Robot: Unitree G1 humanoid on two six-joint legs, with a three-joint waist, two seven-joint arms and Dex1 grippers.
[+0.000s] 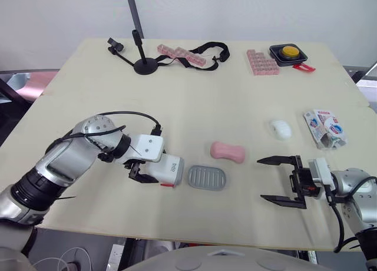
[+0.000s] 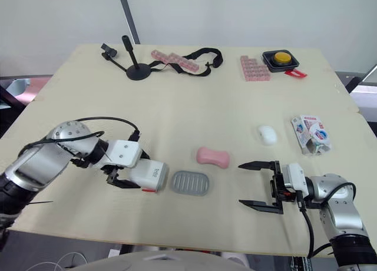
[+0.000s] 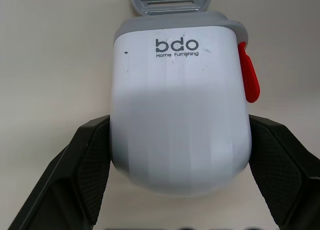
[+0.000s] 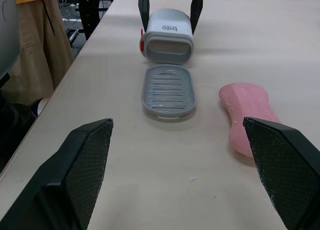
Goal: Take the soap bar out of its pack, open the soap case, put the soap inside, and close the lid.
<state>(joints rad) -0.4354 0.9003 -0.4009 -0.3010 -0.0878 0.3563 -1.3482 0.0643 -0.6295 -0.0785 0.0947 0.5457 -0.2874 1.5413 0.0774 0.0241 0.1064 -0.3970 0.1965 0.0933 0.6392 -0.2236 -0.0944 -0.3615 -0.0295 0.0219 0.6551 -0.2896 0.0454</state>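
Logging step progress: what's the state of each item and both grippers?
soap case: open, on its side
grey tray: out of case, flat on table
soap bar: unwrapped, on table, not in case
soap pack: crumpled, on table
left gripper: shut on soap case
right gripper: open, empty

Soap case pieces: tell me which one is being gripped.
The white bdo shell, clamped in the left gripper; the grey ribbed tray lies loose on the table beside its opening.
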